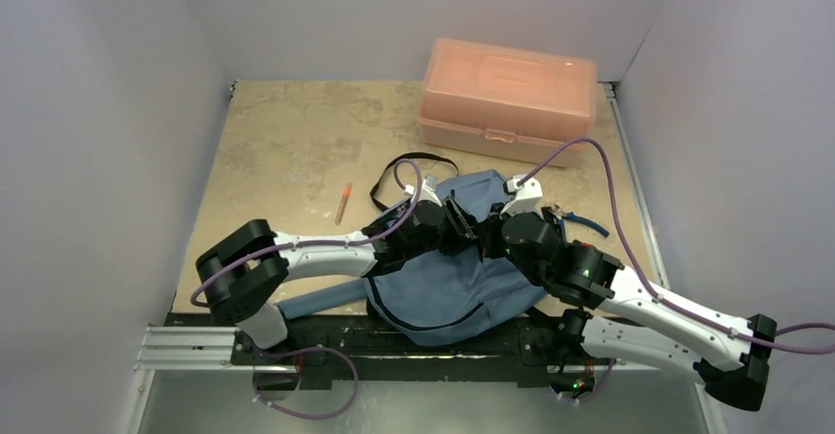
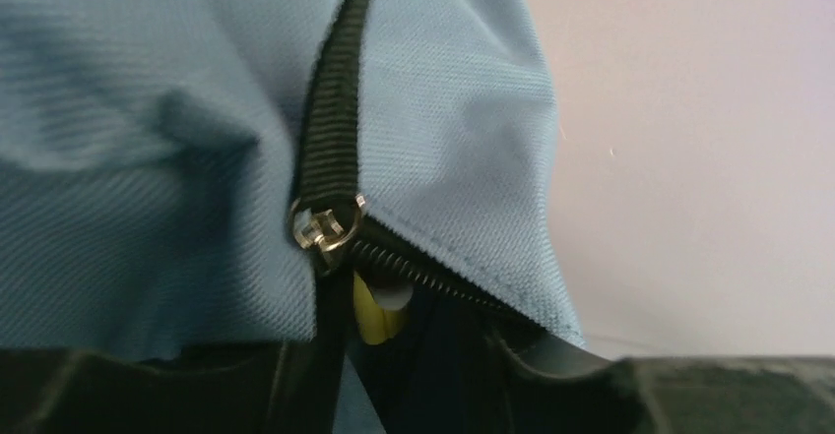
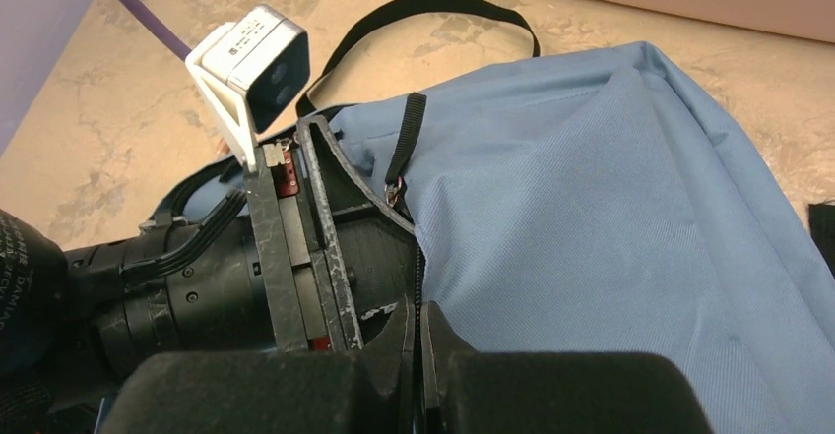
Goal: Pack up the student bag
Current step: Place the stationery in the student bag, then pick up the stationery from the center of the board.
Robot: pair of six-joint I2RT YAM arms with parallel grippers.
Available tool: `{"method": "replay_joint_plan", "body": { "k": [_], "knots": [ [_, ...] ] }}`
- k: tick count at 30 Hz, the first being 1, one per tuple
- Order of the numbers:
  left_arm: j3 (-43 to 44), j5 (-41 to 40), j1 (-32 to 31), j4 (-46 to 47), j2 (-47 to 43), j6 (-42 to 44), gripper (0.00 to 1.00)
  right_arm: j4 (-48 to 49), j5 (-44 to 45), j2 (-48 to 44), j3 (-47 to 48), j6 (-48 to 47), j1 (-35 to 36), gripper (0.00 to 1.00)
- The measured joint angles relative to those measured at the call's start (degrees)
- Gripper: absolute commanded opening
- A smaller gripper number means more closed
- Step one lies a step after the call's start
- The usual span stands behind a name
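The student bag [image 1: 443, 281], soft blue-grey fabric, lies at the near middle of the table with both grippers meeting on its upper part. My left gripper [image 1: 459, 219] faces the zipper. In its wrist view its jaws [image 2: 414, 385] stand apart around the zipper opening, below the metal slider [image 2: 323, 225] and its black pull strap [image 2: 335, 109]. Something yellow [image 2: 372, 316] shows inside the opening. My right gripper [image 3: 421, 345] is shut on the bag's zipper edge, beside the bag's blue fabric [image 3: 610, 237]. In the top view the right gripper [image 1: 487, 235] sits just right of the left one.
A rigid salmon-pink box [image 1: 507, 99] stands at the back right. An orange pen [image 1: 344, 201] lies on the table left of the bag. A thin black strap [image 1: 394, 173] loops out behind the bag, and a wide blue shoulder strap [image 1: 320, 301] trails to the near left.
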Motion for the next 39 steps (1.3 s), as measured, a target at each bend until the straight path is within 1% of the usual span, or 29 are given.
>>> {"method": "replay_joint_plan", "body": {
  "k": [1,2,3,5,6,7,12,14,16,18,20,22,24,26,29,31,32,33,35,37,39],
  "knots": [
    [0.0,-0.3,-0.1,-0.8,-0.1,0.1,0.58,0.0,0.2,0.0,0.0,0.0,0.0,0.00],
    [0.0,-0.5,-0.2,-1.7,-0.4,0.6,0.68,0.1,0.6,-0.2,0.0,0.0,0.0,0.00],
    [0.0,-0.9,-0.2,-2.7,-0.9,0.9,0.75,0.0,0.9,-0.4,0.0,0.0,0.0,0.00],
    [-0.9,-1.5,-0.3,-4.6,-2.8,2.1,0.79,0.0,1.4,-1.1,0.0,0.1,-0.1,0.00],
    [-1.7,-1.7,-0.3,-5.7,-5.0,3.0,0.83,0.0,1.2,-1.5,0.0,0.1,-0.1,0.00],
    [-1.9,-1.9,-0.3,-6.5,-6.1,3.3,0.86,0.0,1.1,-1.8,-0.1,0.1,0.0,0.00],
    [-2.3,-3.6,-0.3,-15.7,-13.6,8.3,0.89,0.1,0.5,-2.2,-0.1,0.1,0.1,0.00],
    [-2.3,-4.3,-0.3,-19.3,-16.4,11.1,0.89,0.0,0.3,-2.1,-0.2,0.1,0.2,0.00],
    [-2.3,-6.1,-0.3,-24.7,-19.8,14.8,0.89,0.0,-0.1,-2.0,-0.2,0.1,0.2,0.00],
    [-1.9,-9.4,-0.3,-31.4,-23.1,17.8,0.89,0.0,-0.3,-1.9,-0.3,0.1,0.2,0.00],
    [-1.5,-15.6,0.0,-39.1,-26.9,21.7,0.91,0.0,-0.5,-1.7,-0.4,0.1,0.2,0.00],
    [-1.4,-21.7,1.4,-44.5,-29.1,25.6,0.98,0.3,-0.5,-1.7,-0.7,0.1,0.2,0.00],
    [-0.7,-25.6,5.2,-50.1,-29.6,27.8,0.99,0.4,-0.5,-1.4,-0.7,0.0,0.2,0.00],
    [-0.1,-27.0,13.2,-54.0,-28.7,29.7,0.99,0.5,-0.6,-1.0,-0.7,0.0,0.2,0.00],
    [0.4,-23.8,26.6,-55.2,-25.5,32.6,0.99,0.5,-0.7,-0.7,-0.7,0.0,0.2,0.00],
    [1.0,-21.5,33.0,-55.3,-22.2,34.1,1.00,0.6,-0.7,-0.7,-0.7,0.0,0.2,0.00],
    [1.6,-20.4,35.3,-55.2,-20.2,34.8,0.98,0.6,-0.8,-0.7,-0.7,-0.1,0.2,0.00],
    [2.1,-19.6,36.6,-55.1,-18.6,35.2,0.94,0.6,-0.8,-0.7,-0.7,-0.1,0.2,0.00],
    [4.8,-16.5,39.9,-54.6,-13.1,36.2,0.91,0.6,-1.0,-0.7,-0.7,-0.2,0.2,0.00],
    [8.0,-14.3,42.1,-53.9,-6.9,37.0,0.84,0.7,-1.2,-0.7,-0.7,-0.2,0.2,0.00],
    [10.5,-13.0,43.5,-52.9,-1.5,37.9,0.80,0.7,-1.2,-0.7,-0.7,-0.4,0.2,0.00]
  ]
}}
